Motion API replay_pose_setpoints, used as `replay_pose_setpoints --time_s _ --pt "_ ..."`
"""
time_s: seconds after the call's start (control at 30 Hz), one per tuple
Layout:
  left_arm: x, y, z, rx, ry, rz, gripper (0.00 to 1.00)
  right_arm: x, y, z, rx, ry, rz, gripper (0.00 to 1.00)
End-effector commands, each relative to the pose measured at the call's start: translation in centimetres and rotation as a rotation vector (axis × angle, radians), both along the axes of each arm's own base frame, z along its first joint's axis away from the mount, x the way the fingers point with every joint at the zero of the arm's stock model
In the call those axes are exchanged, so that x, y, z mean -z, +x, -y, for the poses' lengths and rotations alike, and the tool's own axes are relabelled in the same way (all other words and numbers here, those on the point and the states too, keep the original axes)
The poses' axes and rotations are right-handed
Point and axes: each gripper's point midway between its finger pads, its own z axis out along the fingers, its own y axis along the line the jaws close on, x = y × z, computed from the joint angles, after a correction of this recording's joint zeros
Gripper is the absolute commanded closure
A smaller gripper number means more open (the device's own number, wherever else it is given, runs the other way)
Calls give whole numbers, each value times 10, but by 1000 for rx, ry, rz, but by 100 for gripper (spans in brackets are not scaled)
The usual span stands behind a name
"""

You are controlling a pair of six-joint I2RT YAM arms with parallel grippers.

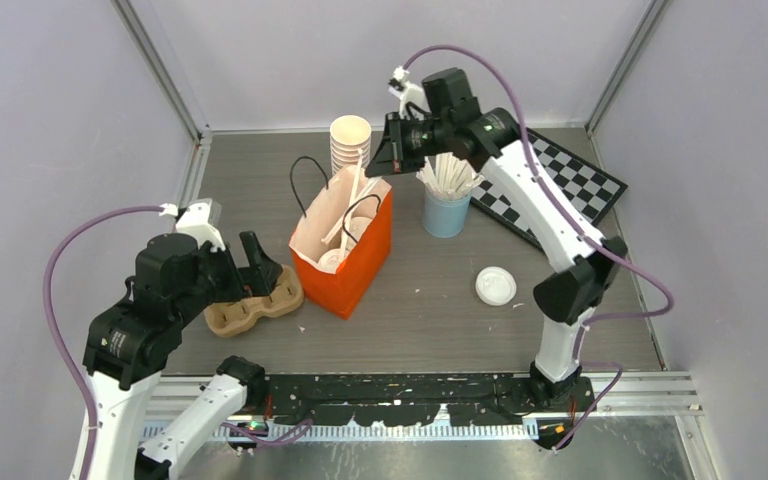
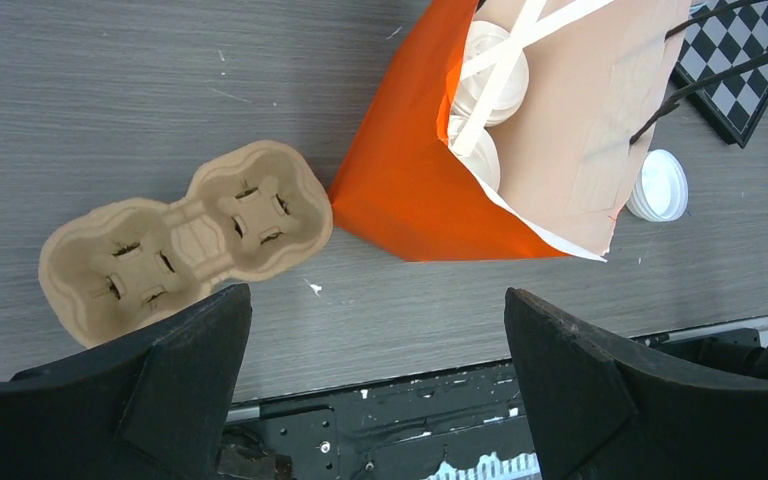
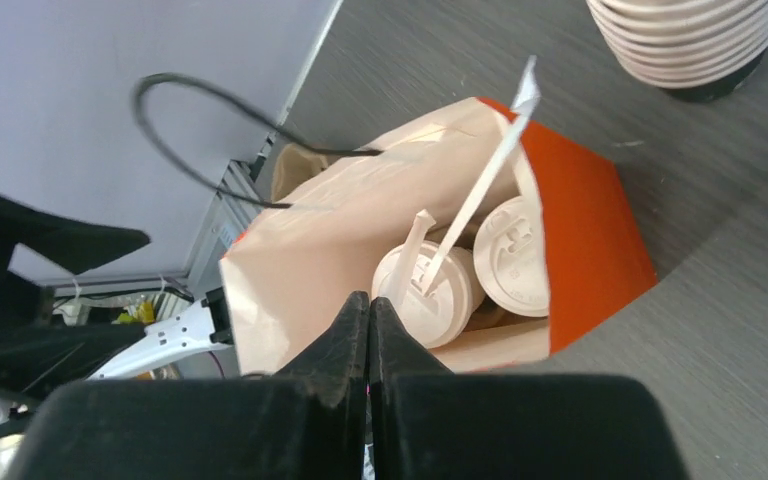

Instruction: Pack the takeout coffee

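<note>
Orange bag [image 1: 360,268] hides both cups' [image 3: 425,297] bodies (only lids [image 3: 512,255] show).

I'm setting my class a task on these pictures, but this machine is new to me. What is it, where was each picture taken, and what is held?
Two robot arms are bolted at a table's edge. The wide picture looks down from above; the other two come from cameras on the wrists. The left hand is open and empty, near a cardboard cup carrier. The right hand is shut, holding a white stick, above an orange bag with two lidded coffee cups and white sticks inside. Also there: a loose lid, a blue cup of sticks, a stack of cups, a checkerboard.
</note>
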Motion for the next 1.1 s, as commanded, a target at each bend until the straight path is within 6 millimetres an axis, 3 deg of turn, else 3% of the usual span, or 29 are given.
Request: replay_pose_setpoints --time_s 0.0,0.07,0.2,0.33,0.8,1.07 --pt "-7 -3 -5 -14 6 23 0 3 8 -11 -23 23 -41 92" --pt "-7 -3 -5 -16 4 26 0 8 20 -12 1 -4 -36 87" --pt "-8 -5 -6 -19 6 25 0 10 45 -1 104 -52 7 64" --pt "-4 -7 -7 -26 1 21 0 1 61 5 169 -21 54 56" --pt "0 -8 -8 -29 0 16 0 1 88 -17 175 52 74 57" --pt "0 -11 -10 -33 6 12 0 15 96 -22 177 46 55 69"
